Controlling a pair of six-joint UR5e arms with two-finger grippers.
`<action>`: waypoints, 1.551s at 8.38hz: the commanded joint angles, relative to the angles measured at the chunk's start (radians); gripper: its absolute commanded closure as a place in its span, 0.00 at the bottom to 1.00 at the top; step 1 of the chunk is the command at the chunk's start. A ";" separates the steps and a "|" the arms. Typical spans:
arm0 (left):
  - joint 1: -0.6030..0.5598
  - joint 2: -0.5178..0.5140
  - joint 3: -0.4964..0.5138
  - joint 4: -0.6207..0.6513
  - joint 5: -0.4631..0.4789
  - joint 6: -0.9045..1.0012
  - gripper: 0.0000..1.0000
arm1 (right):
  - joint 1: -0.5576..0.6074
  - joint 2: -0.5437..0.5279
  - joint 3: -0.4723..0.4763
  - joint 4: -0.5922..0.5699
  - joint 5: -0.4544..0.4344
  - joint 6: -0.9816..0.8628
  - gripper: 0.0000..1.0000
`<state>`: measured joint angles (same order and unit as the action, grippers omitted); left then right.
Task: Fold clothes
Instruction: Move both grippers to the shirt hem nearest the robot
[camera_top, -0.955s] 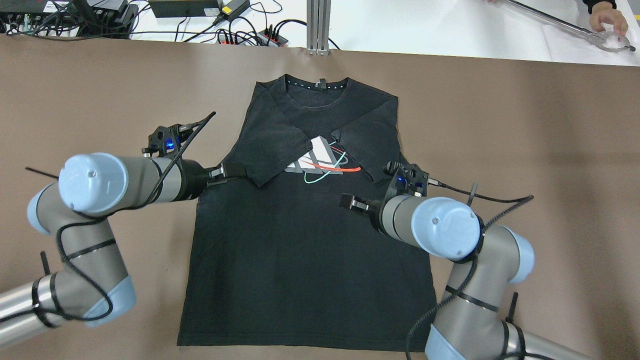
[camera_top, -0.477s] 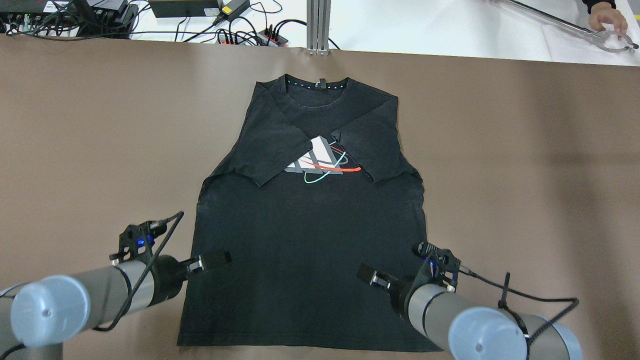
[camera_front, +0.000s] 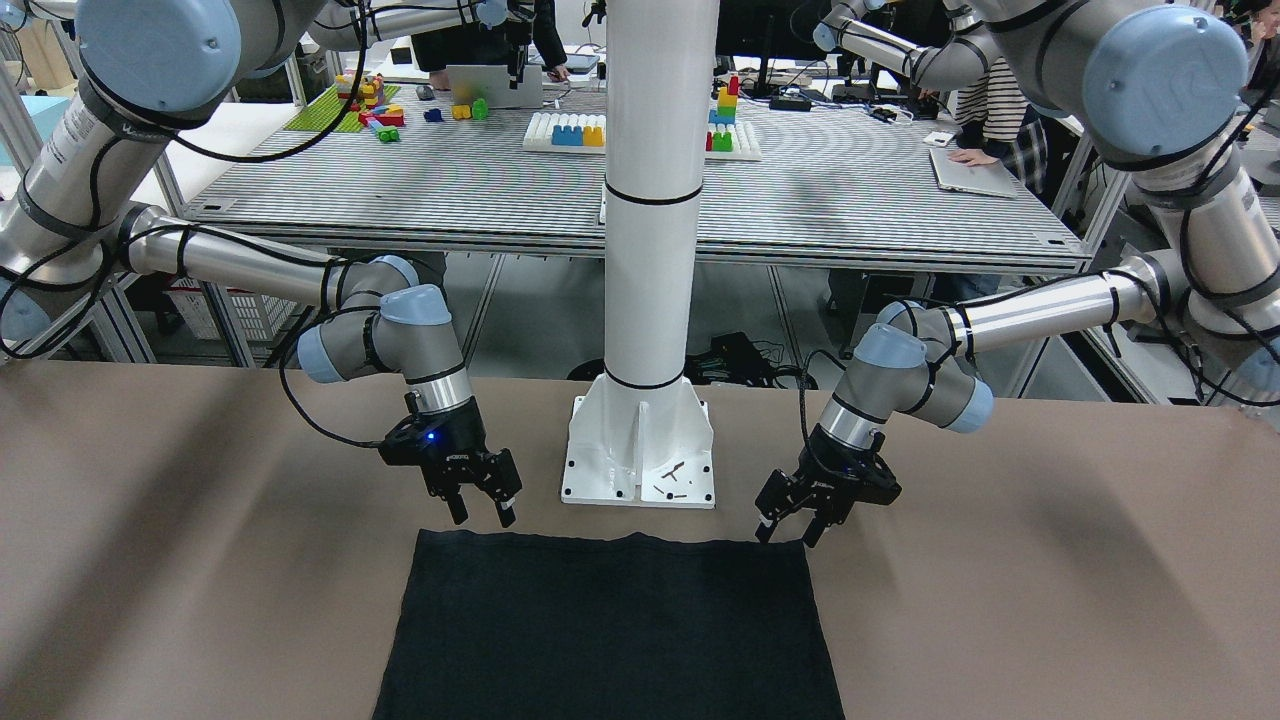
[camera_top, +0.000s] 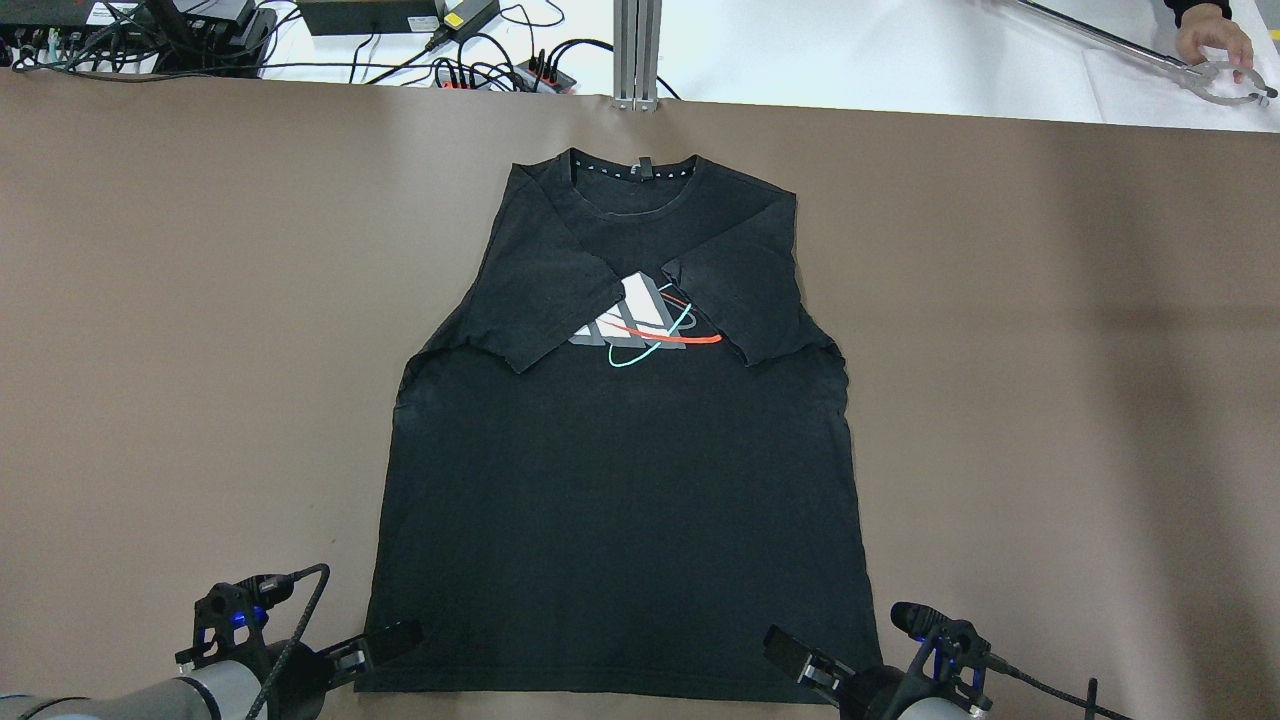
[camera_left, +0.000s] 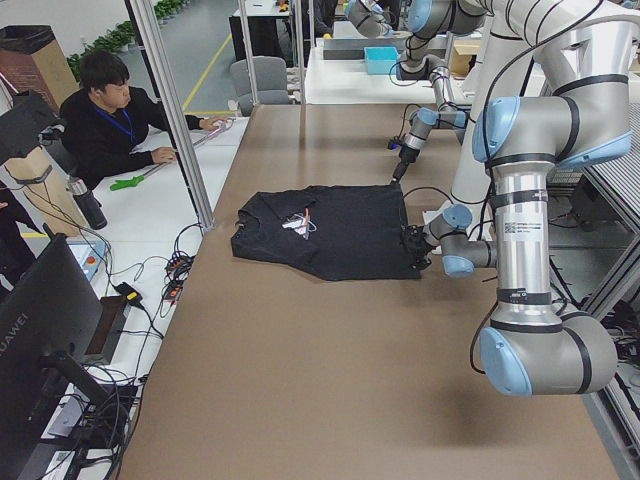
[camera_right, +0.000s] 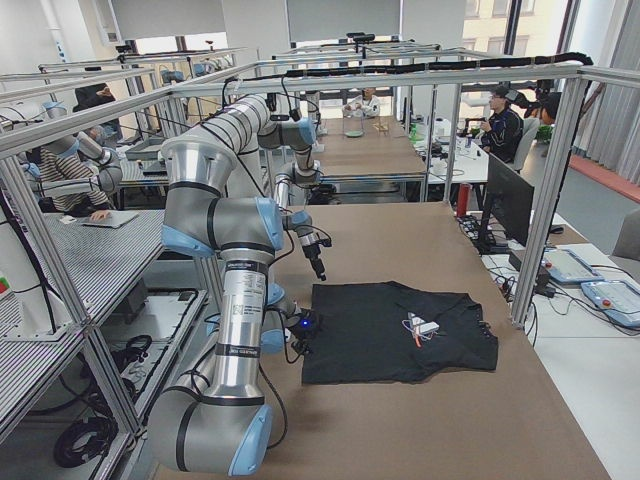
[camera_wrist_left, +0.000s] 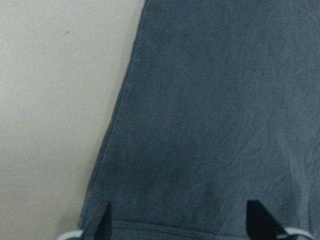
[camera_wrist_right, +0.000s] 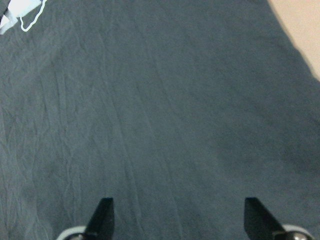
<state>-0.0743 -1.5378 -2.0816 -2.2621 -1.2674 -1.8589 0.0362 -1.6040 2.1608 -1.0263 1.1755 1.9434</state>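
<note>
The clothes are a black T-shirt (camera_top: 620, 480) with a white, red and teal print (camera_top: 645, 320), lying flat on the brown table with its collar at the far side. Both sleeves are folded inward over the chest. The near hem (camera_front: 610, 545) runs straight. My left gripper (camera_top: 392, 637) hovers open over the hem's left corner, and in the left wrist view the shirt's side edge (camera_wrist_left: 115, 135) runs down to the left fingertip. At the hem's right corner my right gripper (camera_top: 787, 648) is open too, with only cloth (camera_wrist_right: 165, 110) between its fingertips (camera_wrist_right: 102, 215).
The white pillar's base plate (camera_front: 640, 460) stands just behind the hem. Power strips and cables (camera_top: 500, 70) line the far table edge. A person's hand (camera_top: 1212, 35) holds a metal tool at the far right. Another person (camera_left: 110, 120) sits beside the table.
Both arms have drawn back from the folded sleeves to the near hem corners. The shirt has not moved.
</note>
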 joint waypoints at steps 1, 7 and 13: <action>0.039 0.027 0.041 -0.004 0.020 -0.025 0.05 | -0.024 -0.051 0.004 0.055 -0.028 0.014 0.07; 0.067 0.019 0.103 -0.085 0.028 -0.043 0.13 | -0.024 -0.051 0.004 0.057 -0.030 0.014 0.07; 0.064 0.059 0.101 -0.132 0.048 -0.042 0.48 | -0.024 -0.051 0.004 0.057 -0.030 0.012 0.06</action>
<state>-0.0111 -1.4973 -1.9799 -2.3940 -1.2199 -1.9029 0.0123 -1.6551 2.1645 -0.9695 1.1459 1.9562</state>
